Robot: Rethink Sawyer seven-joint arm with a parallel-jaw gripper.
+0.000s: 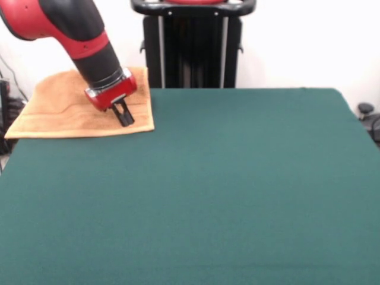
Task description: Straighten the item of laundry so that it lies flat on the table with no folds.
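Observation:
The orange-tan towel lies at the far left corner of the dark green table, spread out, with a soft fold line running across its middle. Its left part reaches the table's left edge. No white tag shows. My gripper comes down at a slant from the red and black arm at the top left. Its black fingertips are close together and rest on or just above the towel near its right front corner. I cannot see cloth pinched between them.
The robot's black pedestal stands behind the table's far edge, just right of the towel. A dark object sits off the table at the right edge.

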